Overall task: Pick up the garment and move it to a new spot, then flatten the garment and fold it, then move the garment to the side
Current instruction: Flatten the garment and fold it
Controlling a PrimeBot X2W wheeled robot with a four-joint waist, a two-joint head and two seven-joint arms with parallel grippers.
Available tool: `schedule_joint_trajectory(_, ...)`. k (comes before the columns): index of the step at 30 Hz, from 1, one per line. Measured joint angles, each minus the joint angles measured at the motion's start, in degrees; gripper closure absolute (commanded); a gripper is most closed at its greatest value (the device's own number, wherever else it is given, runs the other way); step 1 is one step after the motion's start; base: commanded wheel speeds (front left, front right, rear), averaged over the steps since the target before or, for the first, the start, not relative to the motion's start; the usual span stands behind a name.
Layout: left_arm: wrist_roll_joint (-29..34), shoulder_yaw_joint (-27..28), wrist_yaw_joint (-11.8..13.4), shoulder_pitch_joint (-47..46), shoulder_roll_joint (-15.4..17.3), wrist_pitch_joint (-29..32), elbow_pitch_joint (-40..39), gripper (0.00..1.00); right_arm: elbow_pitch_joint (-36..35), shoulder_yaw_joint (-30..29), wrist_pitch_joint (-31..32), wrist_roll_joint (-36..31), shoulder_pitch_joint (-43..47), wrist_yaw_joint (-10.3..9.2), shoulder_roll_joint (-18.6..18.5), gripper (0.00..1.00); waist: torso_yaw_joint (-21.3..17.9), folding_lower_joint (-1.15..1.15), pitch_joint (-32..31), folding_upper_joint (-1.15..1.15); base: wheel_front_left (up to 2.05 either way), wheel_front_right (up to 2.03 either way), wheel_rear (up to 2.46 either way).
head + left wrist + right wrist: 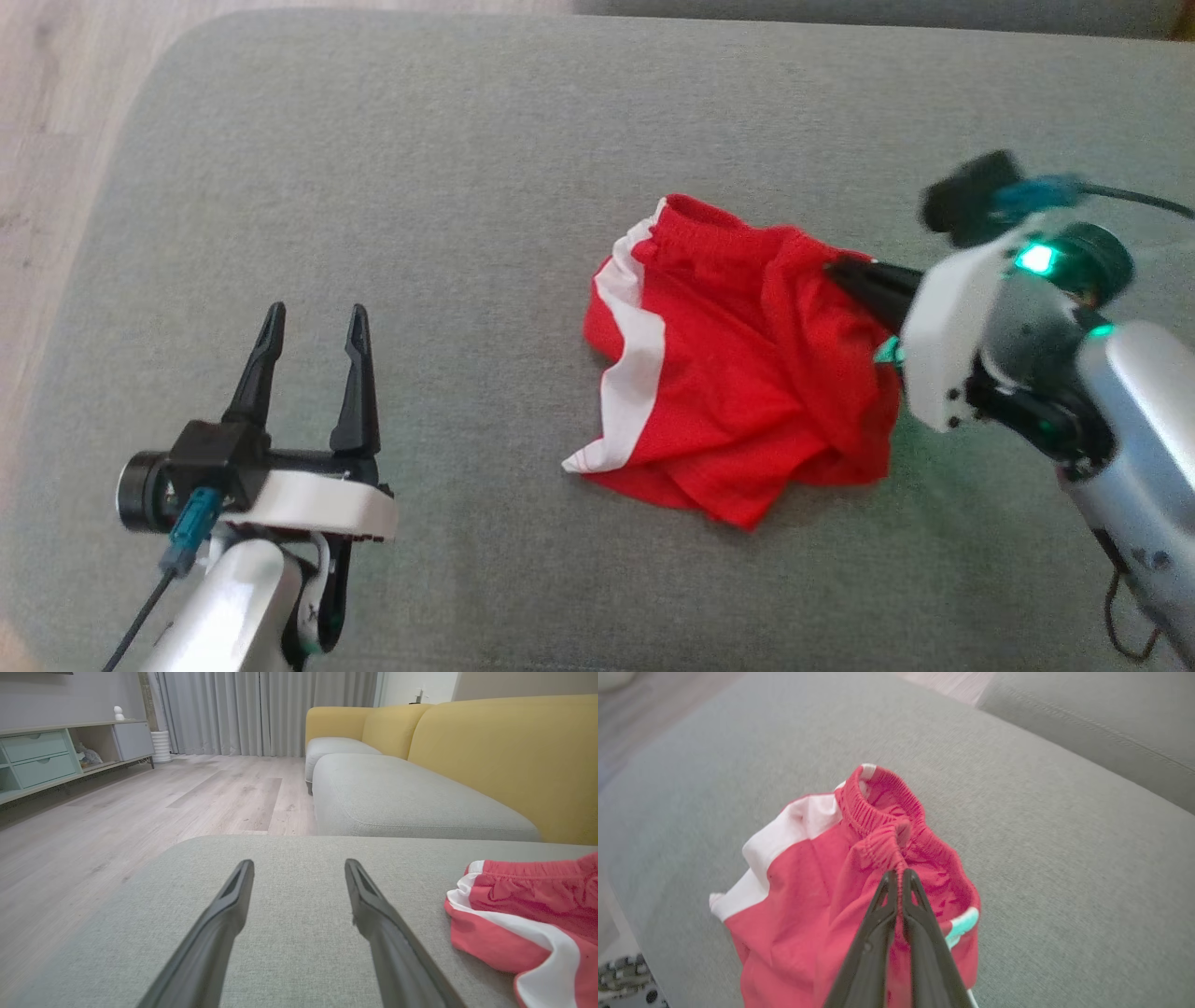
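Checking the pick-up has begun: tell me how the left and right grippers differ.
The left gripper stands open, fingers spread; the right gripper is shut, fingers pressed together. The left gripper holds nothing; the right gripper pinches the waistband of the red shorts. The left gripper is over bare grey cushion, apart from the shorts; the right gripper is at their right edge. Both have two long dark fingers.

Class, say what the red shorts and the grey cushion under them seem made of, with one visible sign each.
Red shorts: thin, soft matte fabric, probably synthetic sportswear; it creases and bunches, waistband gathered. Grey cushion: matte woven upholstery cloth; fine flecked weave shows.
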Motion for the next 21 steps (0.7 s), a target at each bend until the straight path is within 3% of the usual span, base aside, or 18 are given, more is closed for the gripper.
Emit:
schedule_joint_trajectory(6,0.0,0.1,0.1,0.3,0.5,0.0,-0.2,0.0,-0.6,-18.2,-4.6,-0.6,12.8,0.0,6.7,1.0,-2.7,0.0,-0.7,0.0,0.0,0.0,0.0)
schedule_joint_trajectory(11,0.0,0.1,0.1,0.4,1.2,0.2,-1.2,0.0,-2.9,-31.1,-5.3,-2.9,25.5,0.0,14.8,1.0,-5.0,0.0,-0.8,0.0,0.0,0.0,0.0)
schedule_joint_trajectory(16,0.0,0.0,0.1,0.4,1.7,0.7,-1.4,0.0,-5.9,-39.1,-5.3,-5.1,36.0,0.0,22.2,1.0,-6.8,0.0,-0.4,0.0,0.0,0.0,0.0)
schedule_joint_trajectory(21,-0.1,0.0,0.5,0.4,2.5,1.3,-2.1,0.0,-8.7,-43.5,-4.4,-5.5,43.6,0.0,25.4,1.0,-7.9,0.0,-0.2,0.0,0.0,0.0,0.0)
